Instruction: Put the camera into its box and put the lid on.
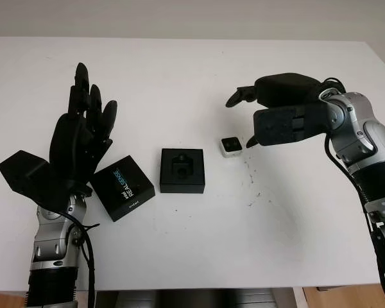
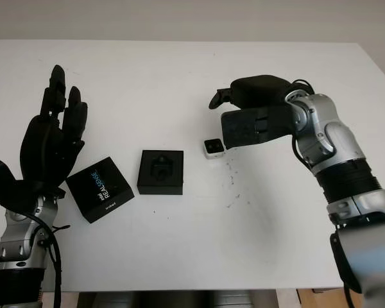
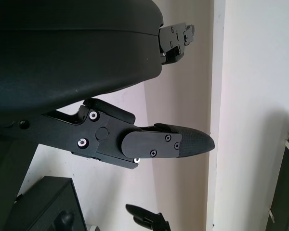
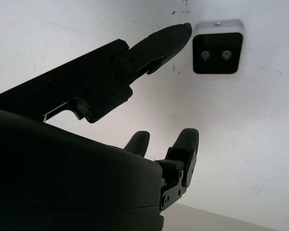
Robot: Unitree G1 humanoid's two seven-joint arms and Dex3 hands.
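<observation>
Left hand [image 1: 77,138]: raised off the table [image 1: 179,244] at far left, open, holding nothing, idle. Just beside it, the lid [image 1: 122,187], printed face up, lying flat and skewed. Next along, the box [image 1: 183,170], open, its moulded recess facing up, apart from the lid. Right of the box and near it, the camera [image 1: 231,146], small, white-edged, lens face up, resting on the table. Farthest right, the right hand [image 1: 279,109], open and empty, poised above and just beyond the camera, one fingertip [image 4: 180,31] close to its corner, seemingly not touching.

Step in hand, by judgement: picking up the camera. Best done by lowering straight over it, thumb on one short side and fingers on the other, closing gently so as not to flick so small a body away. Worth keeping the lens face clear of the pads and the body level, ready for the recess.
</observation>
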